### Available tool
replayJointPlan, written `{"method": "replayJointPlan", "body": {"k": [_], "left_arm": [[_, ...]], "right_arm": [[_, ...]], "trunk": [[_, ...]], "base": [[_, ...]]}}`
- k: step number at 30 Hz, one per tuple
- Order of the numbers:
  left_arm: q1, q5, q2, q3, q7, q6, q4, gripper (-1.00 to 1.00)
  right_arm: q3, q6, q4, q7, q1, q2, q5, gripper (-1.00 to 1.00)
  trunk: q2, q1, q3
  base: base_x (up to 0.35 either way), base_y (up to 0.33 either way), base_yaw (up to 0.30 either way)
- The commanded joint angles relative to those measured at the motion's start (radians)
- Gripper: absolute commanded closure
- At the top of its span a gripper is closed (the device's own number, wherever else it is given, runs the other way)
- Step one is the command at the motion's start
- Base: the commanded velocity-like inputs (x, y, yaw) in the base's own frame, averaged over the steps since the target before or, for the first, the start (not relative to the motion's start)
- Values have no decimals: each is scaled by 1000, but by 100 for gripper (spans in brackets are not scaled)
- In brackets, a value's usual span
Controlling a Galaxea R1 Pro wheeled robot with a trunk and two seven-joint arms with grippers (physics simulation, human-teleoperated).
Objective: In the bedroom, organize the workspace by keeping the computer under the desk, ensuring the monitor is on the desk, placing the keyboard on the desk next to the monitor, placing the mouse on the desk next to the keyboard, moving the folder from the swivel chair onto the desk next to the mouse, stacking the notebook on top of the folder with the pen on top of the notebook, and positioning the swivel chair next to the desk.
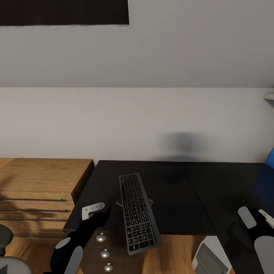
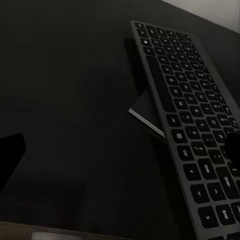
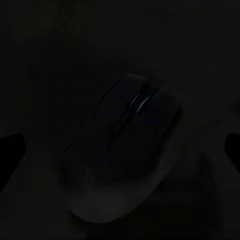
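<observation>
Left tool [image 1: 99, 213] hovers over the front-left part of the glossy black bench [image 1: 171, 198], just beside the keyboard [image 1: 137, 212]; its fingers are hardly visible, so I cannot tell whether they are spread or pressed together. Its pale housing carries a small dark marking, too small to read. The keyboard lies slantwise on the bench, its near end jutting past the front edge above the drawer unit [image 1: 103, 251] with its round silver knobs. It sits tilted, propped on a thin dark slab with pale edges, the notebook [image 2: 148, 114], which peeks out from under it on both sides. Key legends appear as pale specks in the left wrist view, not legible. The right tool [image 1: 266, 219] hangs over the right wing of the bench; its jaws stand apart at the edges of the right wrist view, with the mouse [image 3: 127, 150] lying between and below them, dim, with a faint pale line at its wheel. A light wooden cabinet [image 1: 38, 190] stands left of the bench, and a silver-grey computer [image 1: 209, 257] shows beneath the bench's front edge. A blue panel [image 1: 270, 158] shows at the far right.
</observation>
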Motion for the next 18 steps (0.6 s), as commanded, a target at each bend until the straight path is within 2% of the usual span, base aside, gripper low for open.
{"method": "replayJointPlan", "body": {"k": [1, 7, 10, 18], "left_arm": [[-1, 11, 0, -1, 9, 4, -1, -100], [-1, 11, 0, -1, 9, 4, -1, -100], [-1, 11, 0, -1, 9, 3, -1, -100], [-1, 11, 0, 1, 9, 3, -1, -100]], "right_arm": [[0, 5, -2, -4, 0, 0, -4, -100], [0, 5, -2, -4, 0, 0, -4, -100], [0, 5, -2, -4, 0, 0, -4, -100], [0, 5, -2, -3, 0, 1, -4, -100]], "trunk": [[-1, 0, -1], [-1, 0, -1], [-22, 12, -11], [-22, 12, -11]], "base": [[0, 0, 0], [0, 0, 0], [0, 0, 0], [0, 0, 0]]}}
